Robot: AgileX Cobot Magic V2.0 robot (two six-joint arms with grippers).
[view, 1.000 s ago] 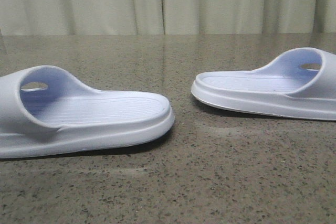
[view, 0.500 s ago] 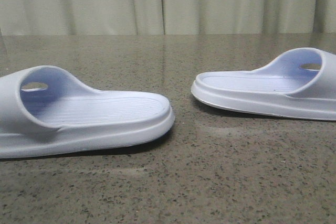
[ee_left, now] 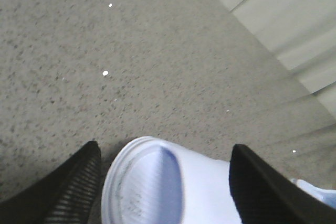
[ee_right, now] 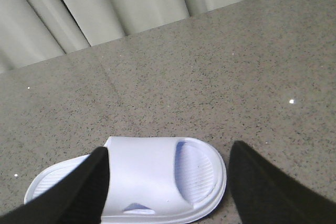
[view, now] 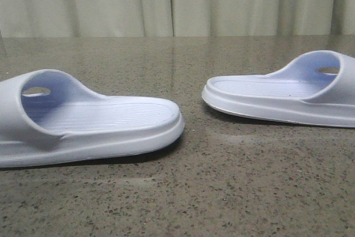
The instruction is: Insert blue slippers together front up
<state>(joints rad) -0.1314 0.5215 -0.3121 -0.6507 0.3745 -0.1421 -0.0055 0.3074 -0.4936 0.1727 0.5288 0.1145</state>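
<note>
Two pale blue slippers lie sole-down on the speckled stone table, heel ends facing each other across a gap. In the front view the left slipper (view: 94, 120) has its strap at the left edge, and the right slipper (view: 277, 95) has its strap at the right edge. No gripper shows in that view. My left gripper (ee_left: 165, 146) is open above the left slipper's toe end (ee_left: 157, 187), one black finger on each side. My right gripper (ee_right: 169, 148) is open over the right slipper's strap (ee_right: 147, 174); its triangular side hole (ee_right: 137, 209) faces the camera.
The grey-brown stone table (view: 183, 192) stretches round both slippers. A pleated pale curtain (view: 177, 1) hangs behind the table's far edge and also shows as the curtain (ee_right: 105, 3) in the right wrist view.
</note>
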